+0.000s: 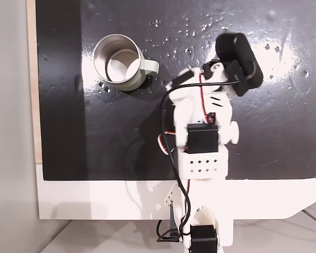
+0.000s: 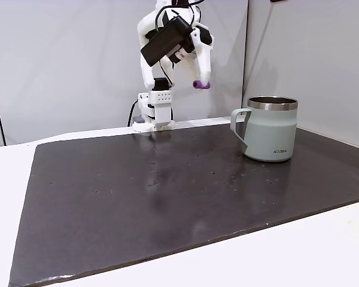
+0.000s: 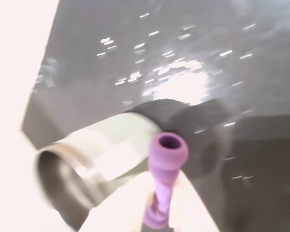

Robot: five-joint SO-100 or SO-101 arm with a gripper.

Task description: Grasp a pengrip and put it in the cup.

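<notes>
The purple pengrip (image 2: 198,84) hangs in the air, pinched at the tip of my gripper (image 2: 201,79), which is shut on it high above the back of the mat. In the wrist view the pengrip (image 3: 166,159) stands between my white fingers (image 3: 198,210), its open end facing the camera. The cup (image 2: 269,128), a metal mug with a pale handle, stands upright on the mat, to the left of the gripper and lower. From above, the cup (image 1: 118,62) is left of my arm (image 1: 203,121), handle toward the arm. In the wrist view the blurred cup (image 3: 92,154) lies just left of the pengrip.
A black mat (image 2: 137,197) covers most of the white table (image 2: 323,251); small bright specks dot its surface. The arm's base (image 1: 200,232) sits at the table's near edge in the top-down fixed view. Grey wall panels (image 2: 66,66) stand behind the table.
</notes>
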